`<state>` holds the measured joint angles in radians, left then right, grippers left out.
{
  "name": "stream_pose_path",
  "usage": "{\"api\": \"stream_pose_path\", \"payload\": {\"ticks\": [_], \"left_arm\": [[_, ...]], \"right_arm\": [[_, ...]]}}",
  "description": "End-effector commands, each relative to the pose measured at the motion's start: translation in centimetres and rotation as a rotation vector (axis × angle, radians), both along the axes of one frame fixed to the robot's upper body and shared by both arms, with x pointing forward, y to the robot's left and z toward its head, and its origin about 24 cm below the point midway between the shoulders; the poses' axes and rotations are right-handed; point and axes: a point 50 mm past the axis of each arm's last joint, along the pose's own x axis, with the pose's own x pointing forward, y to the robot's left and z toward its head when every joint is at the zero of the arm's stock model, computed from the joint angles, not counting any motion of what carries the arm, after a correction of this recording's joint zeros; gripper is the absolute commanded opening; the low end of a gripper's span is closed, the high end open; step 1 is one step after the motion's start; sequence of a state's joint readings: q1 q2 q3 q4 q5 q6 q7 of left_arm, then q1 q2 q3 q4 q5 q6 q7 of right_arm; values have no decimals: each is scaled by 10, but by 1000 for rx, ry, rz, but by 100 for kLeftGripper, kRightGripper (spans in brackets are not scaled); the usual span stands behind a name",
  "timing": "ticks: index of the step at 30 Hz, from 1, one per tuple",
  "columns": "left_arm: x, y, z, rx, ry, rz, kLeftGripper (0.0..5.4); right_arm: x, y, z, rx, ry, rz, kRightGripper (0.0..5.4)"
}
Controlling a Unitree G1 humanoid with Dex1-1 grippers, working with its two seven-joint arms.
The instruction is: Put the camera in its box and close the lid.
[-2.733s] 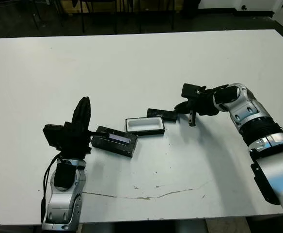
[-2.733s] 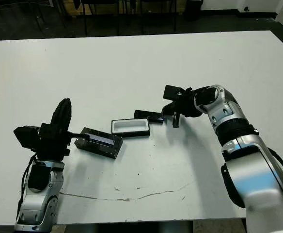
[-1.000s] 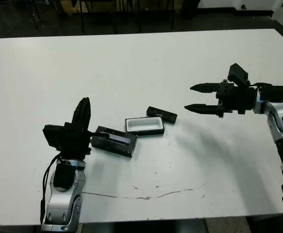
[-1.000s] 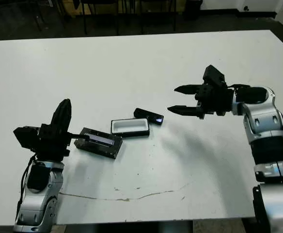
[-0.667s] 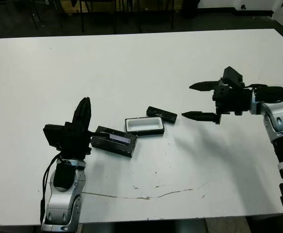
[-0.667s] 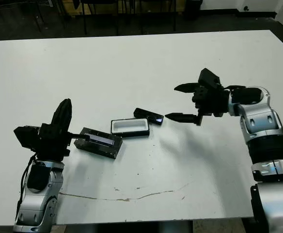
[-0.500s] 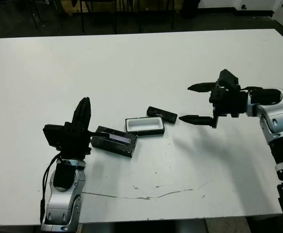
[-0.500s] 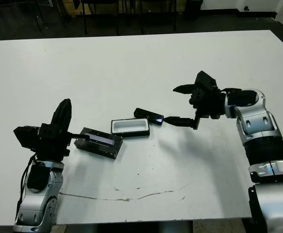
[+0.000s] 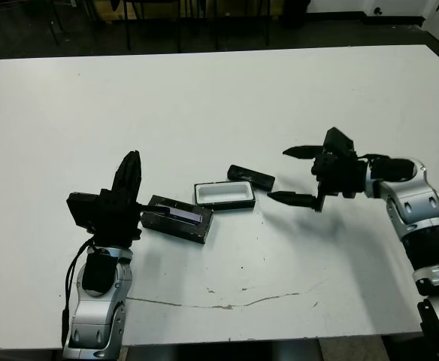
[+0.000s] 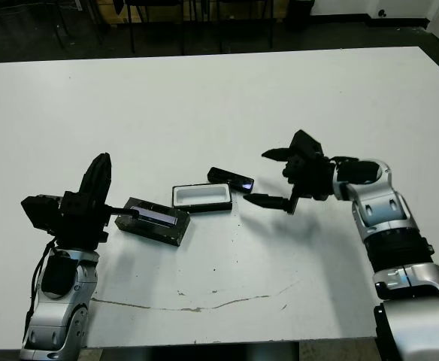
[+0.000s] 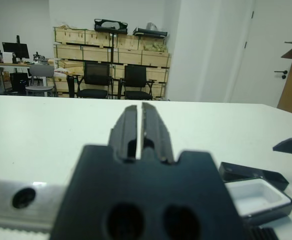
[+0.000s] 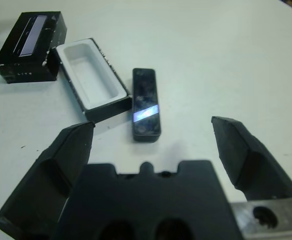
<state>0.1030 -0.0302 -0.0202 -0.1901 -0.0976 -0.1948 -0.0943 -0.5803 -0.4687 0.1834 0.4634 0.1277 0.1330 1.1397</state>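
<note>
A: What stands at the far left?

B: The left gripper (image 9: 131,167), raised off the white surface (image 9: 204,90), pointing up and away, with its jaws pressed together on nothing.

A: And next to it?

B: The lid (image 9: 177,219) lies flat just right of that arm, its pale strip facing up. Its right end sits close to the box (image 9: 225,195); whether they touch cannot be told. The box is open, white lining showing and nothing inside.

A: Where is the camera?

B: The camera (image 9: 251,177) lies on the surface at the box's far right corner, close against it and slanted slightly. It is outside the box. In the right wrist view the camera (image 12: 146,104) lies alongside the box's long wall, its glossy face up.

A: How does it sit relative to the right gripper?

B: The right gripper (image 9: 292,175) is just right of the camera with its jaws spread wide. One finger (image 9: 289,198) reaches low toward the box's near right corner, the other (image 9: 301,152) is higher and farther back. The camera lies ahead of the gap, beyond the fingertips, touched by neither.
</note>
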Motion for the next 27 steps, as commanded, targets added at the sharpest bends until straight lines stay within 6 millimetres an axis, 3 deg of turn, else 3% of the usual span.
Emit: {"api": "stream_pose_path", "payload": {"ticks": [1,27], "left_arm": [[-2,3,-6,10,42,5,0],[-3,3,-8,3,47,3,0]], "right_arm": [[-3,-2,-9,-14,36,-22,538],[5,10,-28,-25,52,-31,538]]}}
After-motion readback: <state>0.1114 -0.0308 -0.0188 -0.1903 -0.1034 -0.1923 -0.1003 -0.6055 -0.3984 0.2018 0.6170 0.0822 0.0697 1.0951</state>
